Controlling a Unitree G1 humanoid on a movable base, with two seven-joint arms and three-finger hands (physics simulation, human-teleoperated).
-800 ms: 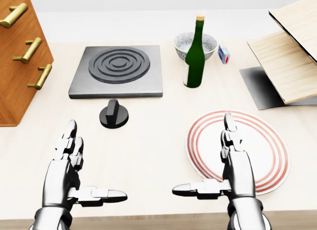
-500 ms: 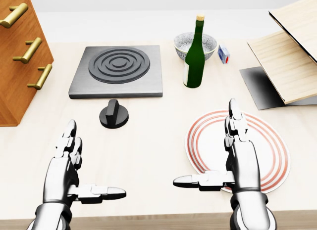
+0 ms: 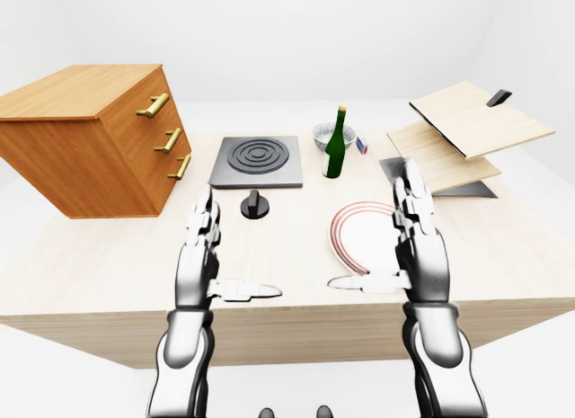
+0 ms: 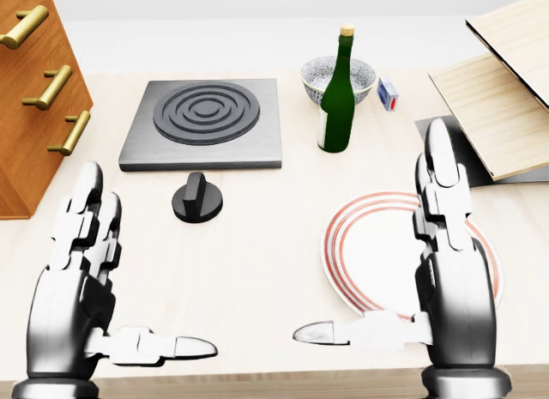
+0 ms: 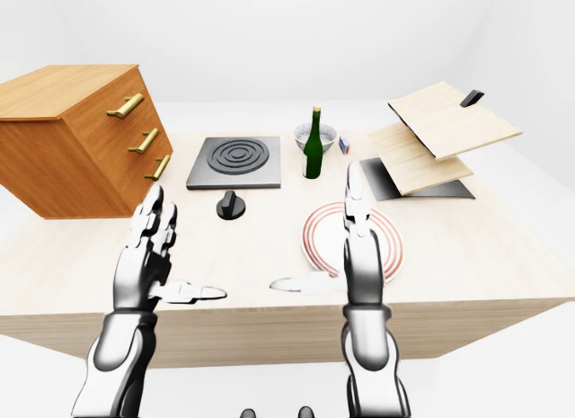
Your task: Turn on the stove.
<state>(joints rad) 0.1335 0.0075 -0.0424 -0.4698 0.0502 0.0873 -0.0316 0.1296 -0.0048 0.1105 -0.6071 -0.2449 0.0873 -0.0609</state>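
Observation:
The stove (image 4: 202,123) is a dark grey square slab with raised concentric rings, lying at the upper left of the table in the head view. Its black knob (image 4: 197,199) stands just below it, with its ridge pointing up the view. My left hand (image 4: 141,270) is open low at the left, fingers straight and thumb stretched right, below and left of the knob and apart from it. My right hand (image 4: 369,236) is open too, raised over the striped plate (image 4: 382,236), thumb pointing left. Neither hand holds anything.
A green bottle (image 4: 336,94) stands right of the stove, before a patterned bowl (image 4: 360,73) and a small box (image 4: 388,93). A wooden drawer chest (image 4: 34,90) fills the left edge. Tilted wooden boards (image 4: 497,99) over a dark mat sit at right.
Both hands have risen toward the camera and look larger. The right fingertips now reach higher in the view, past the plate's top rim. Stove, knob and camera have not moved.

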